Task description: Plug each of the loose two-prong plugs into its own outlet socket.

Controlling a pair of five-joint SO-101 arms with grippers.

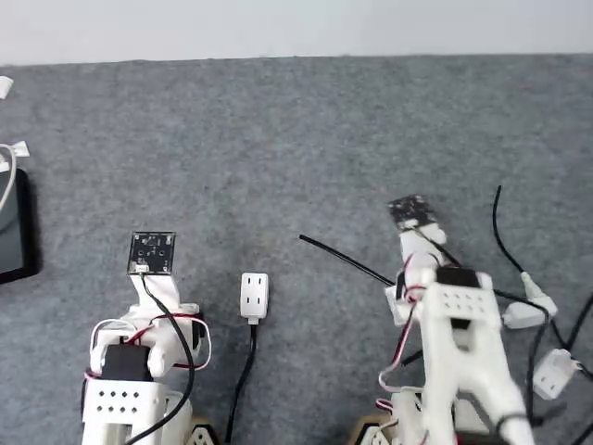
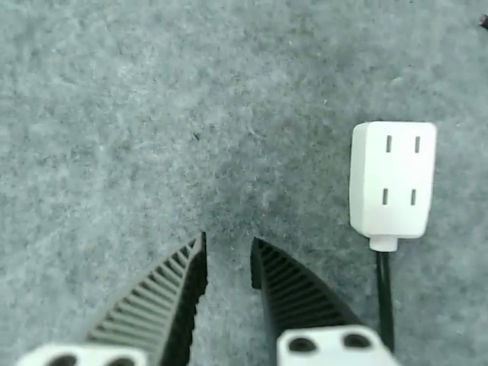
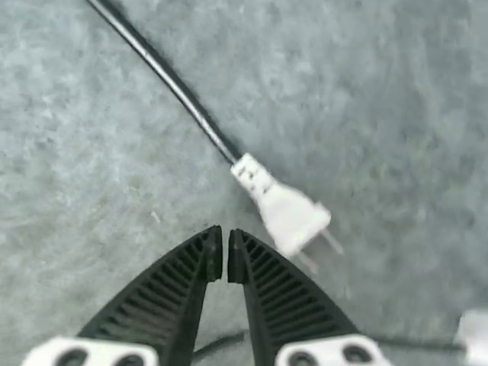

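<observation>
The right gripper (image 3: 223, 245), jaws together on nothing, hangs just beside the loose plug (image 3: 290, 217) lying flat on the mat (image 3: 91, 152), so a closed descent may shove it aside, and the outlet block (image 2: 393, 179), well apart beside the slightly parted left gripper (image 2: 227, 255), may slide under an insertion push

Soft, even light, seemingly from overhead, casts only faint shadows across the table (image 1: 324, 139).
</observation>
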